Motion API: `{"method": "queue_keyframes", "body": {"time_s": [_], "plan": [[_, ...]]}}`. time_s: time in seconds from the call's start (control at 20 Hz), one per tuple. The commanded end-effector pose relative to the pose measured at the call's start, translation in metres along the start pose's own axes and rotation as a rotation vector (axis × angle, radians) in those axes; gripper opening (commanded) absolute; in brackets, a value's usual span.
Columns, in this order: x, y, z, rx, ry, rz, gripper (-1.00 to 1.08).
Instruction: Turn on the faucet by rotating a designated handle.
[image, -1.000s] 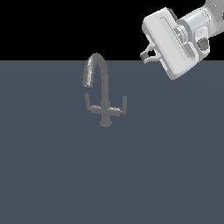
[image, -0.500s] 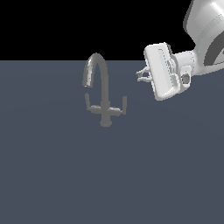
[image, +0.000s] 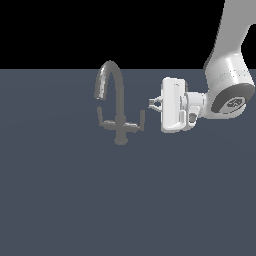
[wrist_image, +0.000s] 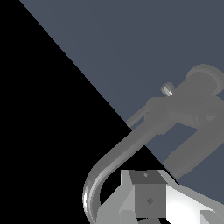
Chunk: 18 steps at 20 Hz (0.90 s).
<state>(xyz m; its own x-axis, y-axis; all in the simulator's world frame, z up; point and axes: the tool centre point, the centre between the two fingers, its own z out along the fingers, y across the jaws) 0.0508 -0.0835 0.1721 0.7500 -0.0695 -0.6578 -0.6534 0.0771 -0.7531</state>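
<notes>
Faucet handle sits just beside our pincer; whether it's apart, we cannot tell.

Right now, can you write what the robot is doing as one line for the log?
phase: approach | gripper: beside handle, not touching | faucet: untouched | hold: nothing

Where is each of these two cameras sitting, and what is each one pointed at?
Exterior view: off the arm, side-on to the faucet, with the white arm and gripper at the exterior view's right.
Wrist view: rides the wrist, looks along the gripper at the faucet's spout and base.
Shared: the faucet, the handle and the grey floor.
</notes>
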Motion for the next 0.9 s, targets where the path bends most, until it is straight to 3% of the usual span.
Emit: {"method": "queue_keyframes", "body": {"time_s": [0.0,0.4,0.85], "plan": [[0.013,0.005,0.005,0.052,-0.017,0.020,-1.00],[0.038,0.015,0.019,0.152,-0.052,0.065,-1.00],[0.043,0.017,0.022,0.168,-0.058,0.072,-1.00]]}}
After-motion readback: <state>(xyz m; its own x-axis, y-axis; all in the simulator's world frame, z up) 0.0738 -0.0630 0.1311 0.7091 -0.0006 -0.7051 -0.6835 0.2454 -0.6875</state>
